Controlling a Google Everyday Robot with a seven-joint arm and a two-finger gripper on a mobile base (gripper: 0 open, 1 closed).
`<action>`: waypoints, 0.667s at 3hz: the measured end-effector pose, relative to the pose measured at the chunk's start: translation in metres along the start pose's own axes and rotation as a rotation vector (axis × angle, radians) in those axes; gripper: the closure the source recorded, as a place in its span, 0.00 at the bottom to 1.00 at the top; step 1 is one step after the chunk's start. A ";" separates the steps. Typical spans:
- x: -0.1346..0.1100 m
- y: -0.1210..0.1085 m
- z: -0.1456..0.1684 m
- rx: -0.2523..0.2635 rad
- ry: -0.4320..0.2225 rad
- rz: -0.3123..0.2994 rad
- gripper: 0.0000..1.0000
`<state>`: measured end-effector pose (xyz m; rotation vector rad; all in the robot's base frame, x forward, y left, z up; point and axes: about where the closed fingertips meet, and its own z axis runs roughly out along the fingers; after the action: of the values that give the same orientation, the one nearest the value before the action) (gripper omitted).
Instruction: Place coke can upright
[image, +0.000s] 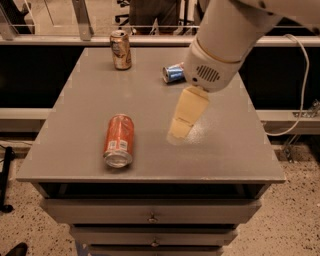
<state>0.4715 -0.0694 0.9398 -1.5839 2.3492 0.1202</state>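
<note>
Coke can on its side near the desk's front edge
Gripper hangs over the middle, apart from it; cannot tell if open or closed; a bump could roll the can off the edge

Coke can lying on its side, front-left of grey table, silver end twd front edge. Gripper over table centre, just right of the can, not touching it, pointing down-left; white arm comes in from top right. Tan can upright at back left. Blue can on its side at back, partly hidden by arm. Drawers below tabletop; white cable at right
</note>
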 end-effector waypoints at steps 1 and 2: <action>-0.040 0.011 0.008 0.002 -0.012 0.136 0.00; -0.039 0.011 0.007 0.005 -0.014 0.176 0.00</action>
<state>0.4759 -0.0292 0.9438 -1.3673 2.4732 0.1633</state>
